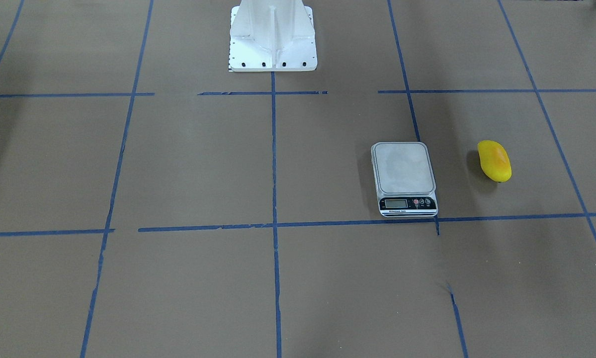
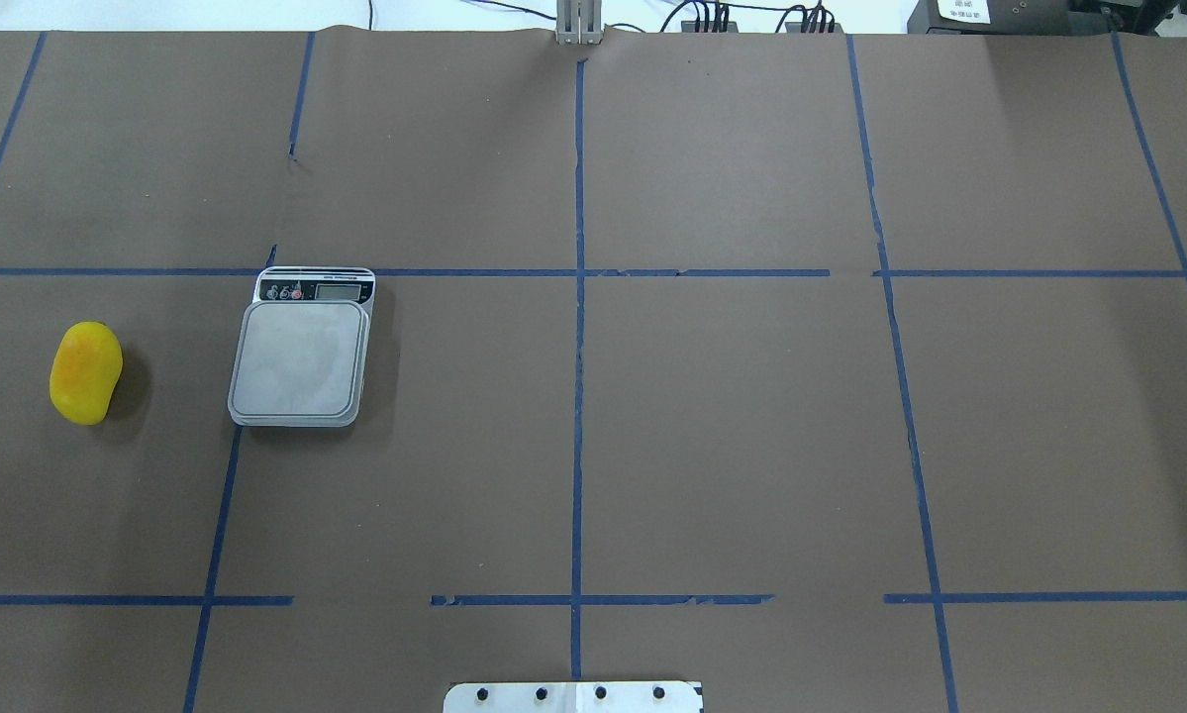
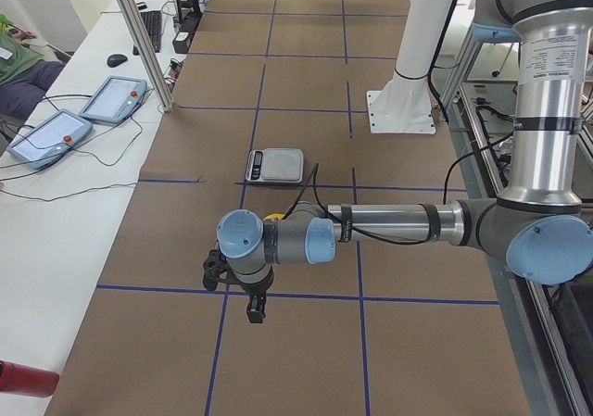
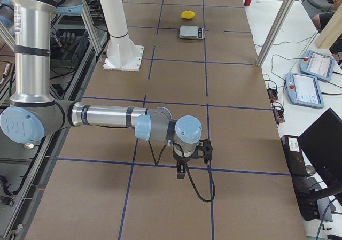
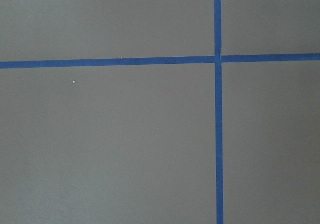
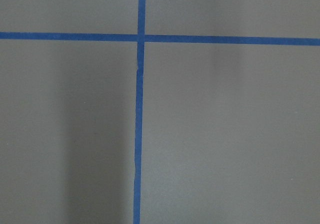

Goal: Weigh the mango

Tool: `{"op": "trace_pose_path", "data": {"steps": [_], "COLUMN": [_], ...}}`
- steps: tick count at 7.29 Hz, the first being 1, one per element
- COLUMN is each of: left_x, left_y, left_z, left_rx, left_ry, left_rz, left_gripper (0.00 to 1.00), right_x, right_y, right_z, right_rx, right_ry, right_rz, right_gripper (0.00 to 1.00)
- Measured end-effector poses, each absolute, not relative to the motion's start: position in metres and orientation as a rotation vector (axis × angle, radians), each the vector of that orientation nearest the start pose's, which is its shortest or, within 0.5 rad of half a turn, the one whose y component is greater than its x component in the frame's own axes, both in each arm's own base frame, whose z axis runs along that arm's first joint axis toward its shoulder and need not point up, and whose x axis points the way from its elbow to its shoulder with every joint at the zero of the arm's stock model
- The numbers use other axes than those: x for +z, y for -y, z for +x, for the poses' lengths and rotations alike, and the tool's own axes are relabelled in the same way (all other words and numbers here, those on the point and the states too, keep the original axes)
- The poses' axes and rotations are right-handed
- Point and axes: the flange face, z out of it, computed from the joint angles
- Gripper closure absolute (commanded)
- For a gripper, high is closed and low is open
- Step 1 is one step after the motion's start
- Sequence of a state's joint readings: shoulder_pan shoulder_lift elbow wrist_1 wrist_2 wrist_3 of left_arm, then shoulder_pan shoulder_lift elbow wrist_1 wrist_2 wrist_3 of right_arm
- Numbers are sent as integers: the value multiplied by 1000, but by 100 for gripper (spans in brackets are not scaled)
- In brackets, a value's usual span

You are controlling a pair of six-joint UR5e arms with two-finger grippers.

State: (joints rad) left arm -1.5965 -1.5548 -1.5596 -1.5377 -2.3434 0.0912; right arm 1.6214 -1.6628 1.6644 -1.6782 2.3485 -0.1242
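The mango [image 2: 85, 372], bright yellow with an orange blush, lies on the brown table to the left of the scale [image 2: 299, 358]. The scale's platform is bare. Both also show in the front view, the mango [image 1: 494, 160] to the right of the scale [image 1: 403, 169]. Neither gripper shows in the overhead, front or wrist views. The left gripper [image 3: 255, 307] hangs over the table's left end, short of the mango [image 3: 274, 217], which its arm partly hides. The right gripper [image 4: 181, 170] hangs over the table's right end, far from the mango [image 4: 187, 14]. I cannot tell whether either is open or shut.
Blue tape lines grid the brown table. The white robot base [image 1: 273, 37] stands at the robot's edge of the table, at its middle. Teach pendants [image 3: 113, 98] and cables lie on the white bench beyond the far edge. Both wrist views show only bare table and tape.
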Motion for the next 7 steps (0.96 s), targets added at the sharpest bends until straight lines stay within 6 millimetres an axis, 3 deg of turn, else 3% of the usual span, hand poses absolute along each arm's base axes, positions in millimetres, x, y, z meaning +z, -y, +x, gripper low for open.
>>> {"op": "trace_pose_path", "data": {"steps": [3, 5, 6, 7], "left_x": [659, 622, 599, 579], "left_y": [484, 499, 506, 511], "left_z": [-76, -67, -40, 3], "left_rx": [52, 28, -14, -53], "left_ry": [-773, -770, -775, -796], "left_rz": [18, 63, 68, 78], "left_gripper": [0, 0, 0, 0], "right_x": [666, 666, 666, 666], "right_y": [441, 441, 441, 441], "right_z": [86, 86, 86, 86], "right_rx": [-29, -29, -29, -29], "right_ry": [783, 783, 783, 783], "right_rz": [-32, -32, -32, -32], "right_gripper": [0, 0, 0, 0]}}
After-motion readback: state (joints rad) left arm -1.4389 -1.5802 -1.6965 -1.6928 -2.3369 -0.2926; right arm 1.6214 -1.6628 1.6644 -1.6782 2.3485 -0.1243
